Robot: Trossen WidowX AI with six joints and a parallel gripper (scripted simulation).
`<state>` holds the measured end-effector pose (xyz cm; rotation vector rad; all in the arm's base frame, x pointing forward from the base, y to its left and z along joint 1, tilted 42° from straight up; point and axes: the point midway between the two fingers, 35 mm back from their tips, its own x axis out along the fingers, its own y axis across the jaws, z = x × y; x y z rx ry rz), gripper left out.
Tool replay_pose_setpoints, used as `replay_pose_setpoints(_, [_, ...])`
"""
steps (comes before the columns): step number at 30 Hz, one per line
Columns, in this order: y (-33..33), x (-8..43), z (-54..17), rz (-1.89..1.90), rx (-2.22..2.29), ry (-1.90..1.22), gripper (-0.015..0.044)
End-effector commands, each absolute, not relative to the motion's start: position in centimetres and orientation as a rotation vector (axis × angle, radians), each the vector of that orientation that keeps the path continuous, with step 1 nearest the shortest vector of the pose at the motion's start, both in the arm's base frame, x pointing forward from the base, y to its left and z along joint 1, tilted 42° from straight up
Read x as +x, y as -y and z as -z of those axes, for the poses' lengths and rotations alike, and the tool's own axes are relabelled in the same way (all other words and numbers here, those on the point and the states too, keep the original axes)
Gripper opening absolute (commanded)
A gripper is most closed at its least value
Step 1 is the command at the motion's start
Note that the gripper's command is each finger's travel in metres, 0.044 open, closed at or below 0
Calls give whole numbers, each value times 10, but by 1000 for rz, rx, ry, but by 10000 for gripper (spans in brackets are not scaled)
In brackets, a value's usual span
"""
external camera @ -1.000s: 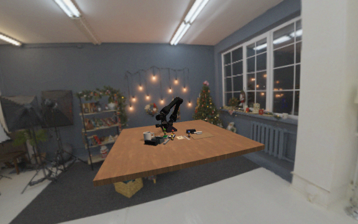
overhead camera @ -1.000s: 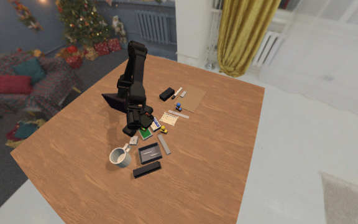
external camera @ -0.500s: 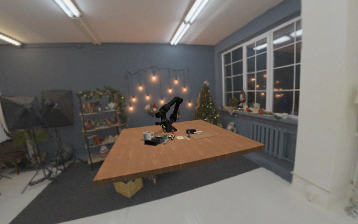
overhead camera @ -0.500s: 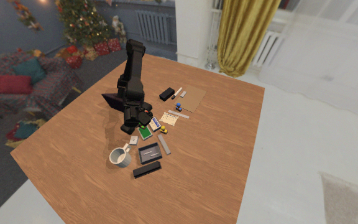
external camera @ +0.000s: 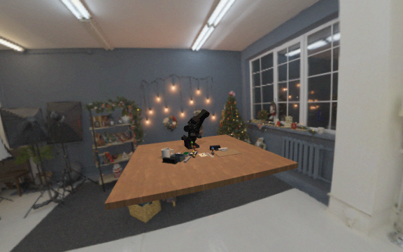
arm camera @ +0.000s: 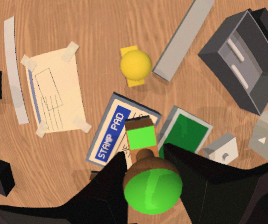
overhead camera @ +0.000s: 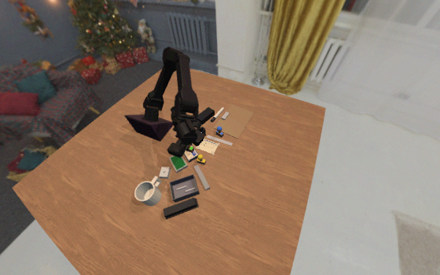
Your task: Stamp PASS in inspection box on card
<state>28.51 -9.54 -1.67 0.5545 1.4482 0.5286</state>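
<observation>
My gripper (overhead camera: 189,144) (arm camera: 144,153) is shut on the green-topped stamp (arm camera: 153,191) (external camera: 192,143), whose wooden block carries a green label. The stamp hangs over the right part of the blue-labelled STAMP PAD piece (arm camera: 110,135), beside the green pad (overhead camera: 178,163) (arm camera: 187,131). Its underside is hidden, so ink on it cannot be seen. The card (overhead camera: 209,147) (arm camera: 70,70) is taped down at the left in the wrist view. Its inspection box (arm camera: 41,93) looks blank.
A yellow stamp (overhead camera: 201,157) (arm camera: 136,65) and a blue stamp (overhead camera: 219,130) stand near the card. Grey strips (overhead camera: 202,177) (overhead camera: 219,140), a dark tray (overhead camera: 172,192), a mug (overhead camera: 148,192), a long black block (overhead camera: 180,208) and a small white block (overhead camera: 164,172) lie around.
</observation>
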Motion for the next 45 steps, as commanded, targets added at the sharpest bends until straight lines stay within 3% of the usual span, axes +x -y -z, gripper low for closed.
replay_pose_setpoints(1, [82, 300, 2, -550, 531, -1430, 0])
replay_pose_setpoints(13, [23, 334, -47, -652, 453, -1381, 0])
replay_pose_setpoints(45, [10, 337, -34, -652, 454, -1381, 0])
